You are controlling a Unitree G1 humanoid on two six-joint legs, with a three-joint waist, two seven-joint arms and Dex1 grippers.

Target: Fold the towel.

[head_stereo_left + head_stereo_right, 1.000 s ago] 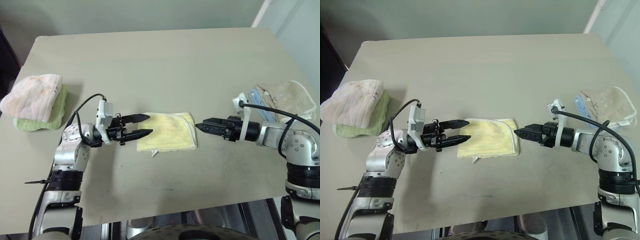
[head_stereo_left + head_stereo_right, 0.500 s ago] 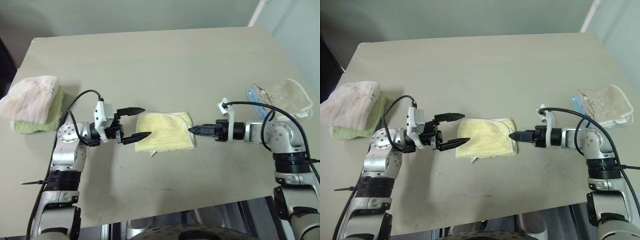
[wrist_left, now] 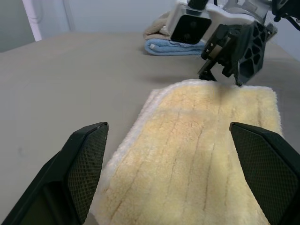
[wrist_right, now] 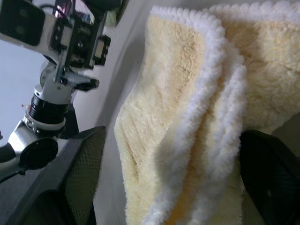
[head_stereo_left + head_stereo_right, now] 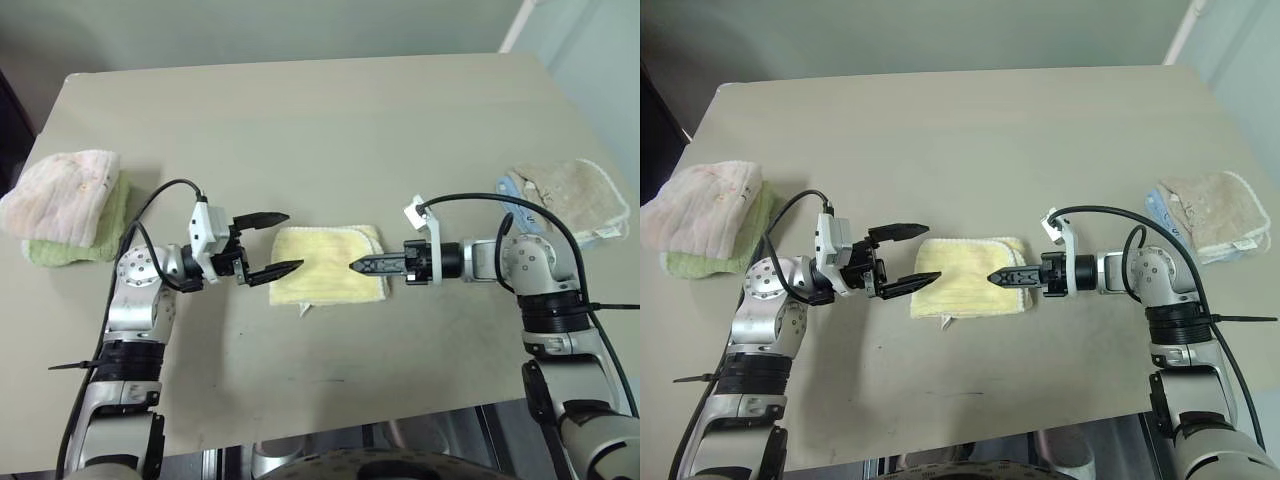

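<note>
Towel [image 5: 328,263], pale yellow fluffy terry w/ cream hem, lies folded into a flat rectangle at table centre; long axis runs left-right, loose layered edges toward the right, small tag at its near-left corner. Left gripper [image 5: 268,244] just off the towel's left end, fingers spread wide, nothing in them. Right gripper [image 5: 362,266] points left over the towel's right part, tips near the cloth; its fingers are wide apart and it grips nothing yet. Plain beige-grey table [image 5: 300,120]. Pinkish-white ribbed towel [image 5: 62,193] sits on a green one [image 5: 110,228] at far left; beige-tan towel [image 5: 575,196] on blue cloth [image 5: 512,190] at far right. Pale wall behind.
</note>
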